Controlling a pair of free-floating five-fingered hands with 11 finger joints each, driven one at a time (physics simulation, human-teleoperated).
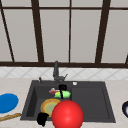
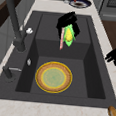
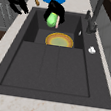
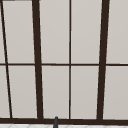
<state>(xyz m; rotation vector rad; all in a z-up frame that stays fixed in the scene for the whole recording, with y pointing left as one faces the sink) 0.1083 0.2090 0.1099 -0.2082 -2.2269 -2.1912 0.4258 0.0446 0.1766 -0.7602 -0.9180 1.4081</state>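
My right hand [image 1: 62, 88] hovers above the sink basin [image 1: 96, 100] with its fingers curled round a green and yellow corn-like item [image 1: 63, 94]. A thin pink strip [image 2: 62, 39] hangs beside that item. The same hand [image 2: 68, 21] and item [image 2: 69, 36] appear in the left side view, and again as hand [image 3: 56, 9] and item [image 3: 52, 19] from the right. Below them a yellow plate [image 1: 49, 106] lies flat on the basin floor. My left hand [image 1: 42, 118] floats over the sink's front edge with relaxed fingers, holding nothing.
A big red ball [image 1: 67, 115] sits low in the front view, before the sink's front rim. A blue plate [image 1: 7, 102] and a wooden stick [image 1: 10, 116] lie on the left counter. A dark bowl [image 1: 125, 108] rests at the right. The faucet [image 1: 56, 71] stands behind the basin.
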